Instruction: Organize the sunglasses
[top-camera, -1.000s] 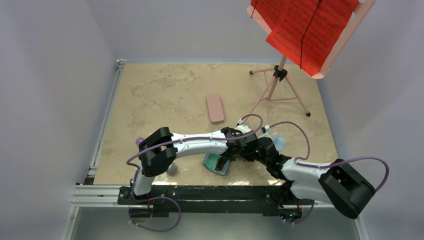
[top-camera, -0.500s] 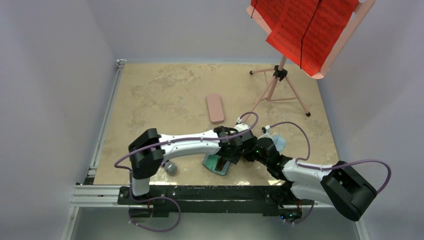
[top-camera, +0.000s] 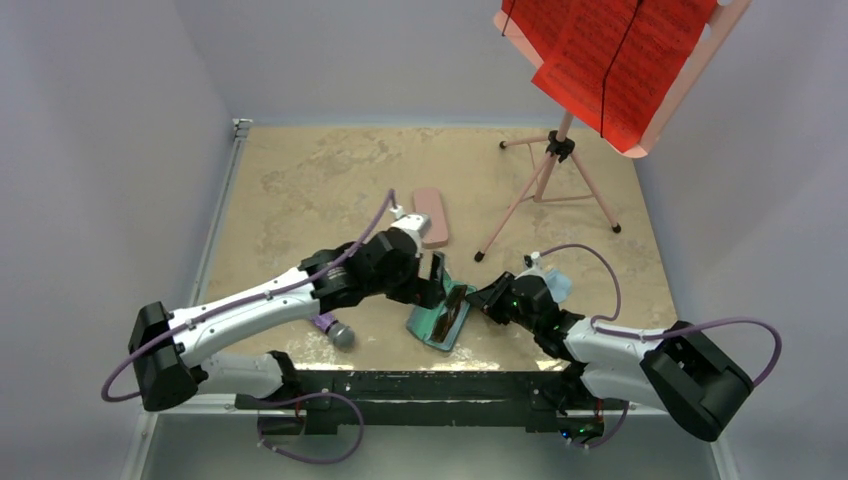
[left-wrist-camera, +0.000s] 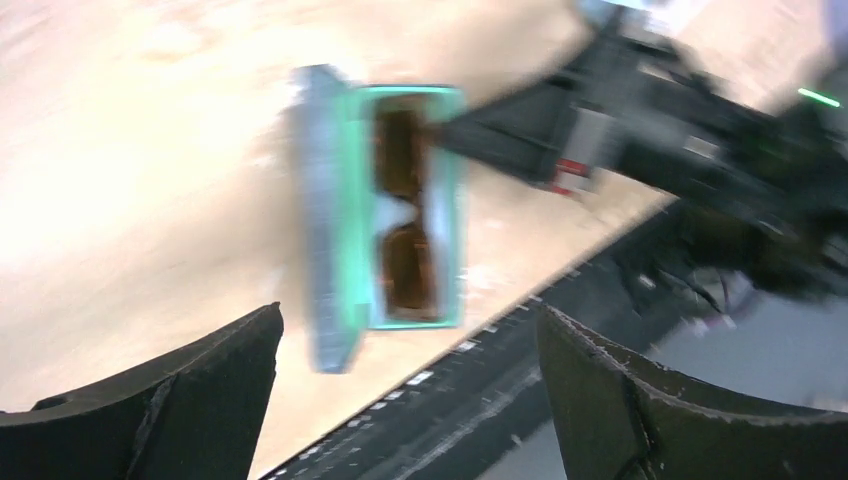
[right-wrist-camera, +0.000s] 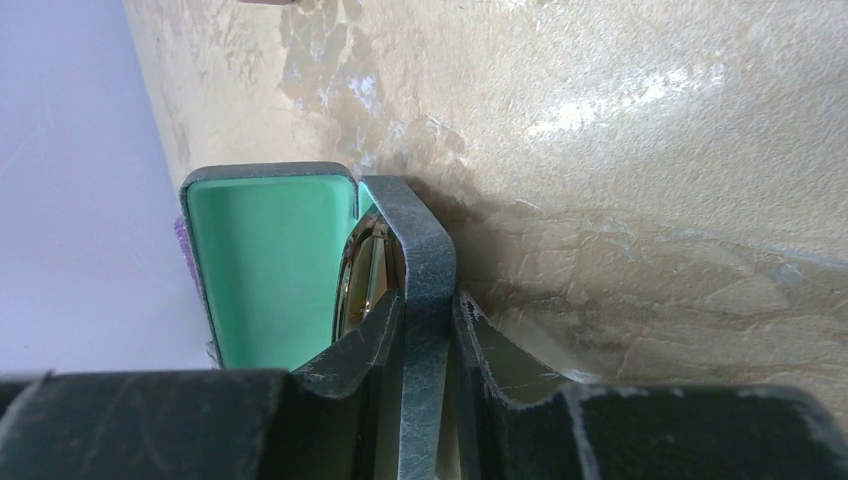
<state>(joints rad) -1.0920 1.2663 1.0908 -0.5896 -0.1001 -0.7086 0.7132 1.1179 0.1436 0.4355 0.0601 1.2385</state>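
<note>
From above, the left gripper (top-camera: 438, 282) hangs just over the far side of an open case (top-camera: 428, 326) near the front edge of the table (top-camera: 300, 180). Its two fingers are spread wide and hold nothing. The brown sunglasses (top-camera: 455, 309) lie inside the case. The right gripper (top-camera: 479, 300) is at the right side of the case and touches it. A pink case (top-camera: 432, 215) lies shut farther back, well apart from the open one. A bit of purple (top-camera: 322, 322) peeks out from under the left arm, too small to tell what it is.

From the left wrist, the picture is blurry. The left gripper (left-wrist-camera: 408, 330) is wide open, with one finger at each bottom corner. Below it the case (left-wrist-camera: 330, 280) shows its green inside, and the brown sunglasses (left-wrist-camera: 405, 215) lie flat in it. The right gripper (left-wrist-camera: 452, 128) grips the right wall of the case.

From the right wrist, the right gripper (right-wrist-camera: 428, 305) is pinched tight on the grey wall of the case (right-wrist-camera: 425, 250), one finger on each side. A shiny edge of the sunglasses (right-wrist-camera: 358, 275) shows just inside that wall.
</note>
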